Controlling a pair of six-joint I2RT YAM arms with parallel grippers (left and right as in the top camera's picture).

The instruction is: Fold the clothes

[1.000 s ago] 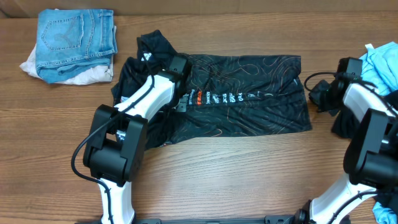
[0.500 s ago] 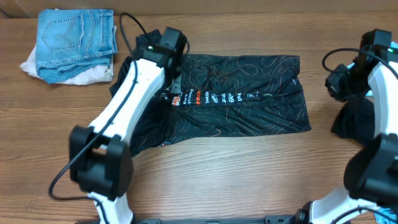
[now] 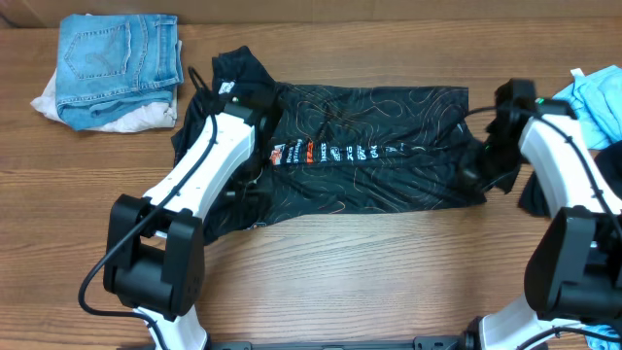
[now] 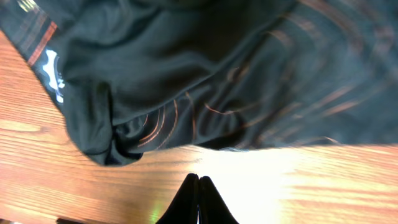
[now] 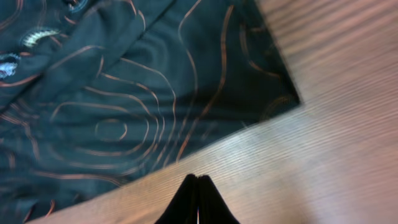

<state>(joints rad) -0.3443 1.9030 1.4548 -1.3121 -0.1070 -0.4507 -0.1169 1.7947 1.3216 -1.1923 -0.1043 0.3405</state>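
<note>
A black shirt (image 3: 379,146) with orange contour lines and a printed strip lies spread flat across the middle of the table. Its left part is bunched and its collar end pokes out at the top left. My left gripper (image 3: 245,185) is shut and empty, over the shirt's rumpled lower left edge. In the left wrist view the fingertips (image 4: 198,178) hover over bare wood just below the shirt's hem (image 4: 186,118). My right gripper (image 3: 474,178) is shut and empty at the shirt's lower right corner. In the right wrist view its tips (image 5: 198,178) are over wood beside that corner (image 5: 273,93).
Folded blue jeans (image 3: 117,53) sit on a white garment (image 3: 146,119) at the back left. A light blue garment (image 3: 595,97) and a dark one (image 3: 536,199) lie at the right edge. The wooden table (image 3: 369,282) runs along the front.
My left arm rose and moved a little towards the shirt's lower left edge. My right arm moved left from the clothes pile to the shirt's right edge.
</note>
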